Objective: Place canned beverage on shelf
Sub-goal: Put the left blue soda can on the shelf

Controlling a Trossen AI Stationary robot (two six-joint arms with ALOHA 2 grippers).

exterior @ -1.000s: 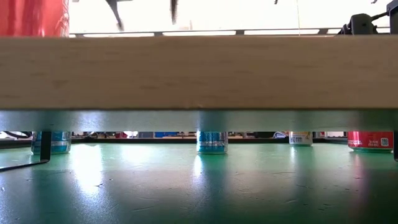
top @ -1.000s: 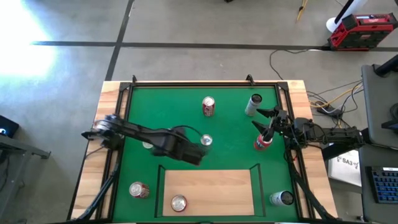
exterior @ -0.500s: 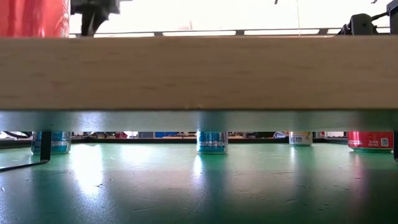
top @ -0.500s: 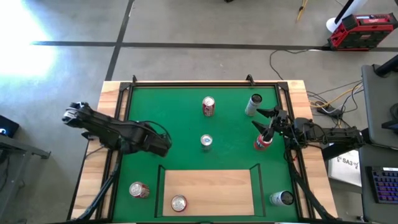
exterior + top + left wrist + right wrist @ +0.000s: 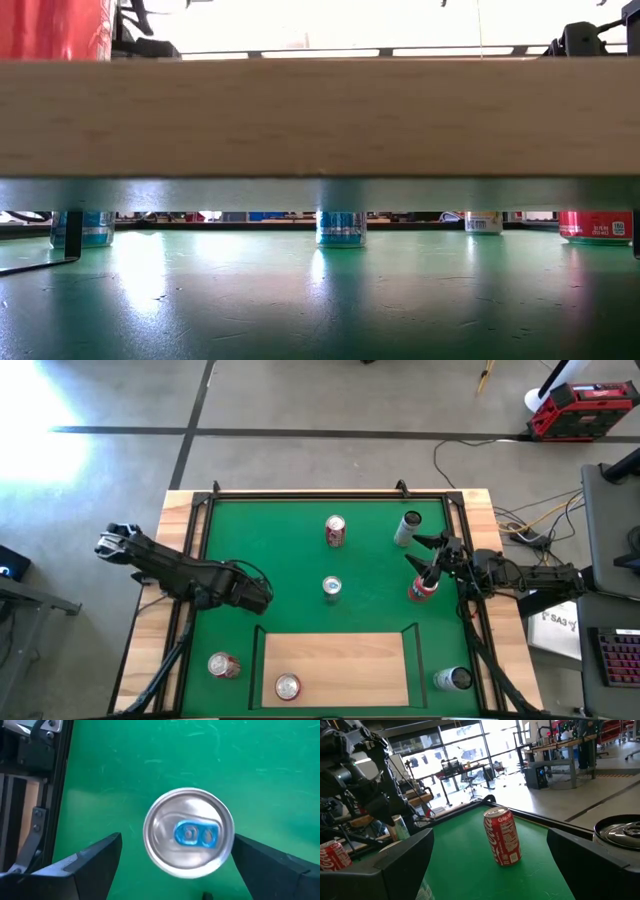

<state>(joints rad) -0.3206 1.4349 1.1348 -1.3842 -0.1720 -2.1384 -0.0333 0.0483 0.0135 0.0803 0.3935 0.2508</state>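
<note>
Left gripper (image 5: 255, 596) spread wide, holding nothing, over blue-tab can (image 5: 188, 832) at the green mat's (image 5: 370, 565) left; seven more cans, one red can (image 5: 288, 685) on the shelf (image 5: 340, 658), six on mat; right gripper (image 5: 418, 552) wide open, empty, beside another red can (image 5: 422, 590).

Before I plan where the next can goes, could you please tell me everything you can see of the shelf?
The shelf is a flat rectangular board of pale, bare-looking wood, held up by thin black legs at its sides. It lies level over the edge of the green mat nearest the low camera, roughly midway between the two arms. From table height it shows as a thick wooden band raised above the mat, with cans visible beneath it. One red can stands upright on its left part; nothing else rests on it.
</note>
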